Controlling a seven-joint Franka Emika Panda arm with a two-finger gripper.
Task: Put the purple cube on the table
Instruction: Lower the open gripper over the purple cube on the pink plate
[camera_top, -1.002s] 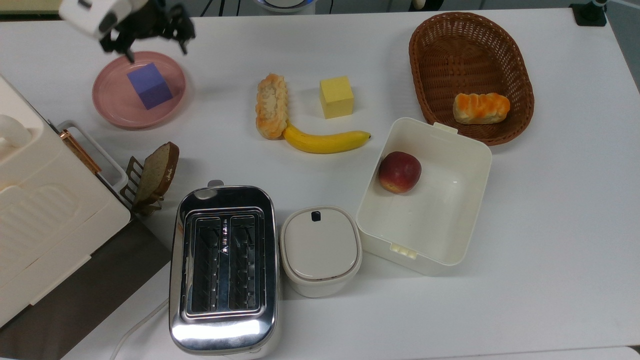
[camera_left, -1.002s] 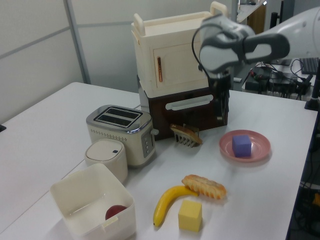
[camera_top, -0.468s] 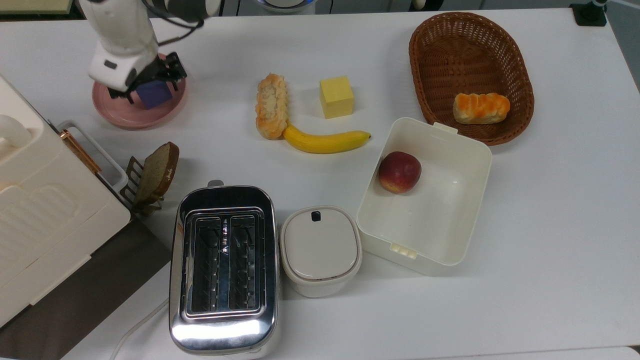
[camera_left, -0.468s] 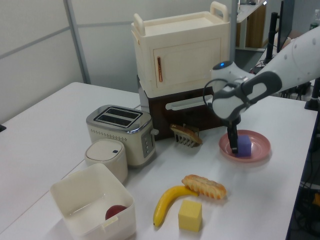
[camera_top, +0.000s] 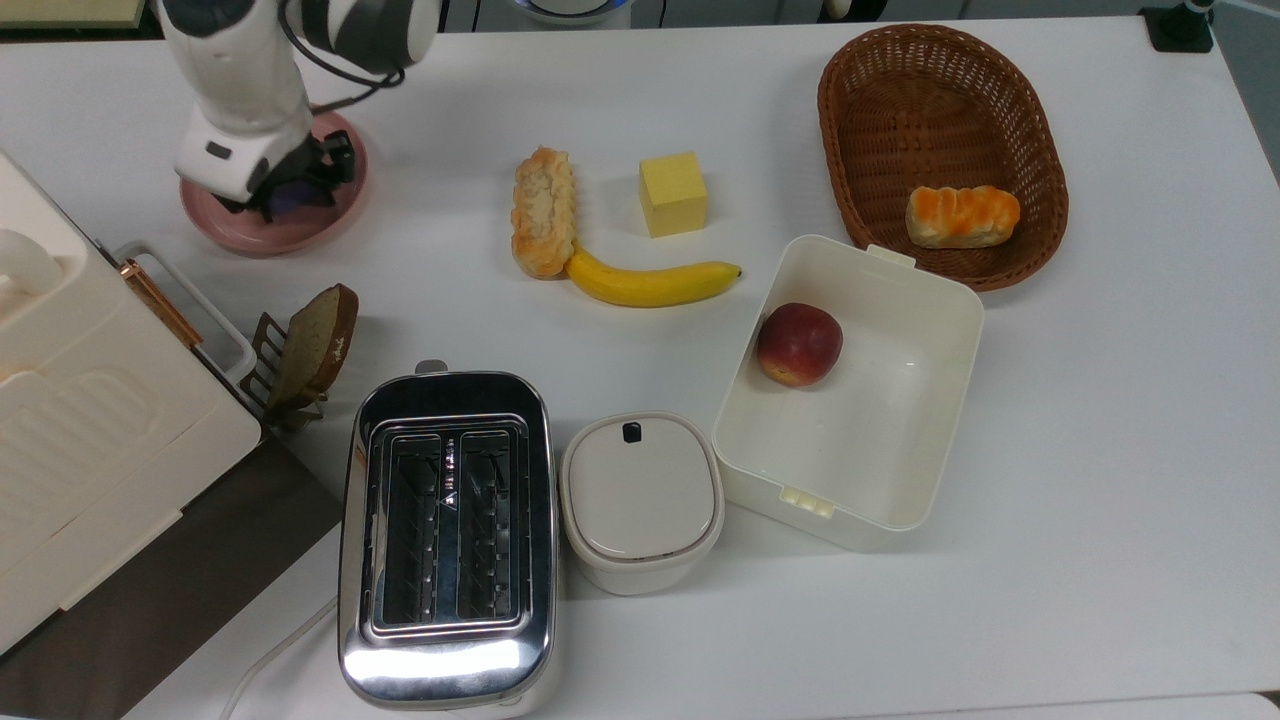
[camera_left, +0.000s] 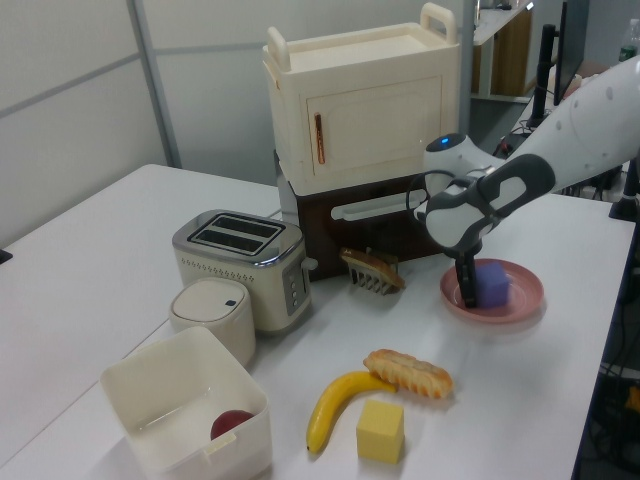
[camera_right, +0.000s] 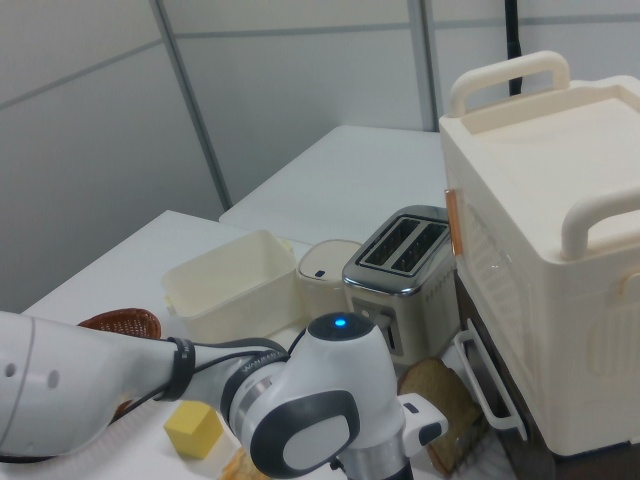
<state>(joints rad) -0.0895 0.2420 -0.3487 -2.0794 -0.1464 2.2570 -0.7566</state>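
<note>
A large white table (camera_top: 1100, 450) carries the whole scene, and at the top view's lower left corner stands a tall cream cabinet (camera_left: 360, 100) with two handles on its lid, set on a dark brown base. The robot's white and grey arm (camera_left: 560, 130) reaches in over the table's far edge in the top view, toward the upper left corner. A brown wicker basket (camera_top: 940, 80) near the top view's upper right corner holds an orange-topped bread roll (camera_top: 962, 215), and a cream open box (camera_top: 880, 440) just below it holds a red apple (camera_top: 798, 343). A chrome toaster (camera_top: 447, 535) sits at the table's near edge in the top view, with a small lidded white pot (camera_top: 640, 498) touching its right side there. A round pink plate (camera_left: 520, 300) lies near the upper left corner in the top view. Toward the table's middle lie a banana (camera_top: 650, 281), a long pastry (camera_top: 543, 210) touching its end, and a yellow cube (camera_top: 673, 193) close by. A bread slice (camera_top: 315, 342) leans in a small rack beside the cabinet. The gripper (camera_left: 477, 288) is down on the plate, its dark fingers (camera_left: 467, 285) set on either side of the purple cube (camera_left: 494, 283), which rests on the plate; whether they are pressing it cannot be told.
</note>
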